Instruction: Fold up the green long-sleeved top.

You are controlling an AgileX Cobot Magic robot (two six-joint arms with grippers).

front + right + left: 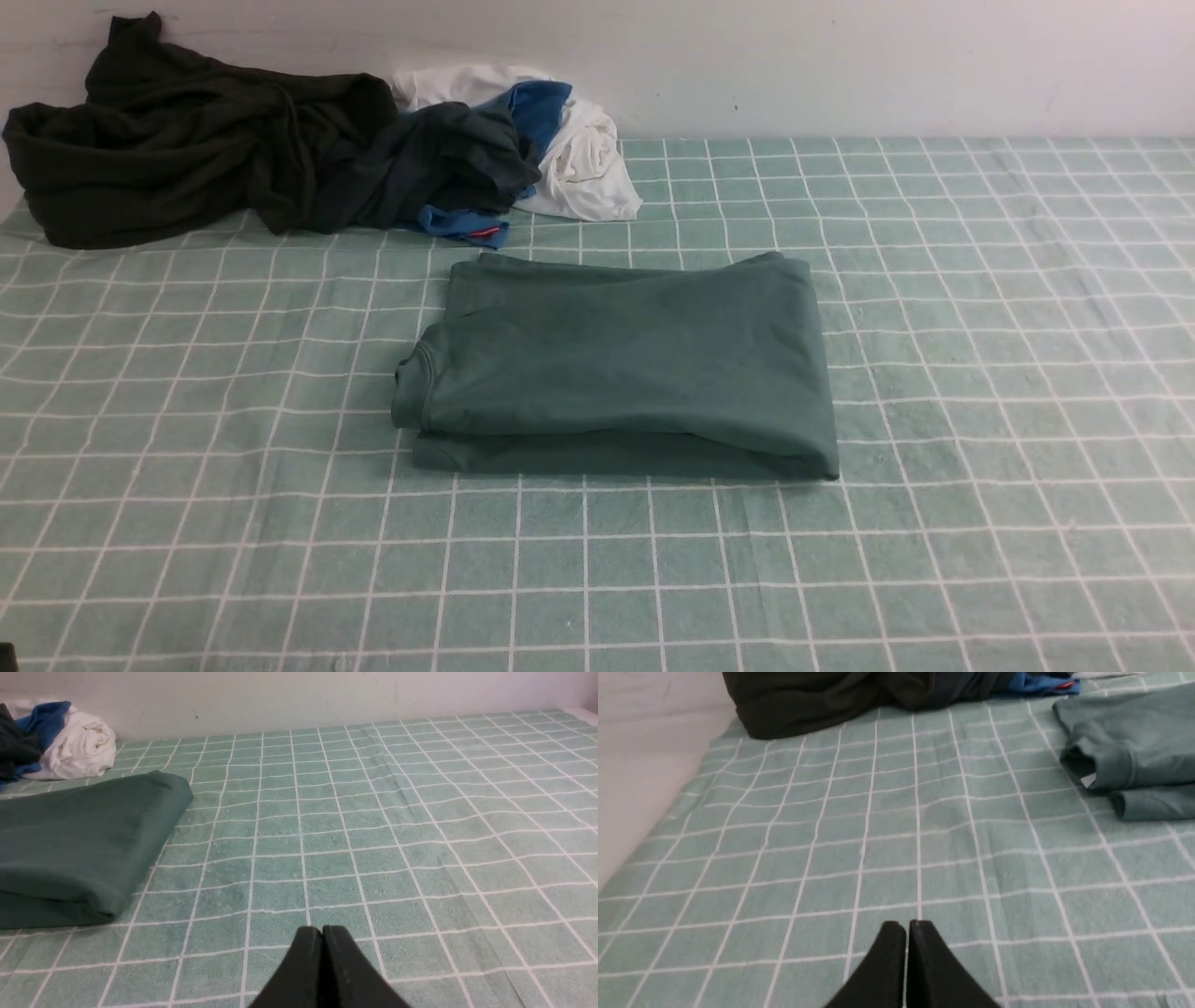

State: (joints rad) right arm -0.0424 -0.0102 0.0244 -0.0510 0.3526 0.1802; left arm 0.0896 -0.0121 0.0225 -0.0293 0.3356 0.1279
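Front view: the green long-sleeved top [621,369] lies folded in a compact rectangle at the centre of the checked cloth [980,373], long axis running left to right, collar end toward my left. I read the fold as complete. Neither arm shows here. The left gripper [907,926] and right gripper [322,931] are both closed and empty, each well apart from the top. I see open room on the right; a pile of clothes [280,154] occupies the far left.

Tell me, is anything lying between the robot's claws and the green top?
Nothing visible. Only bare checkered cloth lies between the shut left gripper and the folded green top, and likewise for the shut right gripper. The pile of clothes sits behind the top.
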